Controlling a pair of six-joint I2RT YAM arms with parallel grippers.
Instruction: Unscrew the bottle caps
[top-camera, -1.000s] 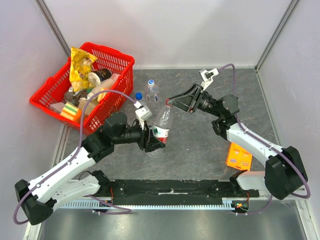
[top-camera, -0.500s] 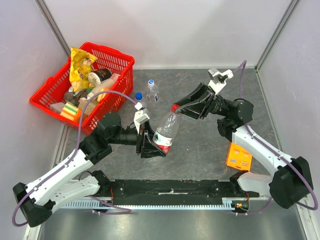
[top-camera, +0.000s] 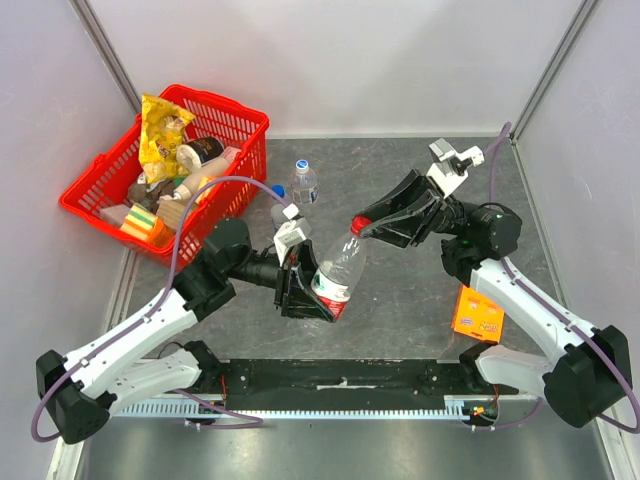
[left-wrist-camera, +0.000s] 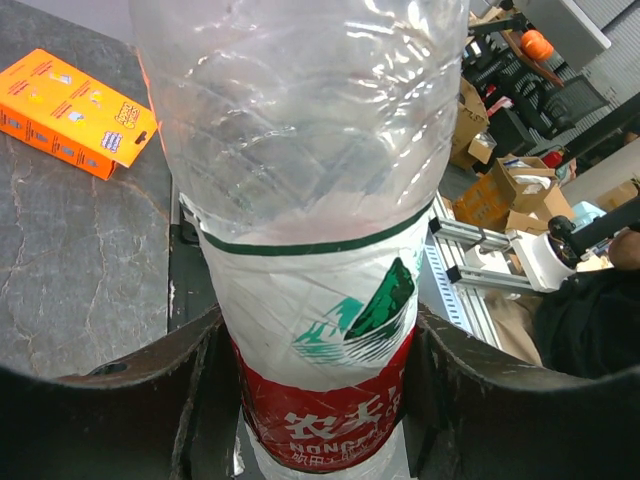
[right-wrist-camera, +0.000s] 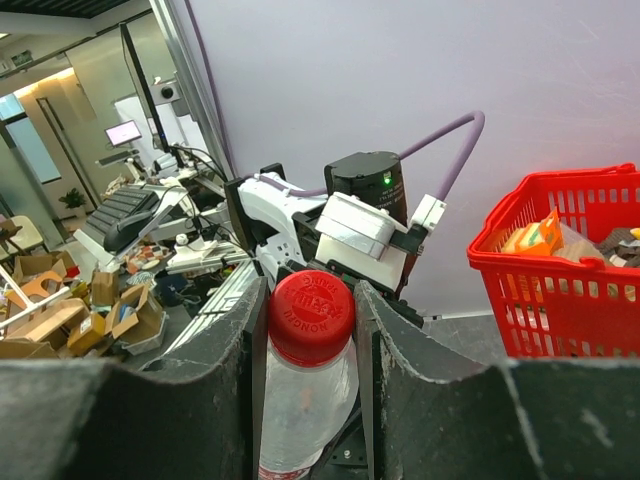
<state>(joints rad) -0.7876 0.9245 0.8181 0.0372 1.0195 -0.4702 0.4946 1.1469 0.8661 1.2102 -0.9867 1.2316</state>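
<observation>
Two grippers hold one bottle between them, and both have shifted in the last second. The left gripper (top-camera: 312, 290) has risen slightly toward the near edge of the counter (top-camera: 400, 290). The right gripper (top-camera: 364, 226) has drawn back to the right and a little nearer. The red-labelled bottle (top-camera: 340, 265) leans more steeply now, its neck pointing up and to the right.

The left gripper is clamped on the bottle's lower body, a finger pressed against each side of the label. The right gripper's fingers close against either side of the red cap (right-wrist-camera: 311, 315), which sits on the neck. The bottle thus spans the gap between the arms, base at the left gripper and top at the right.

Beyond the left wrist, a small clear bottle (top-camera: 303, 185) stands upright toward the back of the counter, well apart from both grippers, its white-and-blue cap (top-camera: 302, 164) on. A blue cap (top-camera: 276, 189) shows just left of it, partly hidden by the left arm's cable. The red basket (top-camera: 250, 130) of snacks sits at the far left corner. An orange box (top-camera: 477, 313) lies flat near the right arm's base.
</observation>
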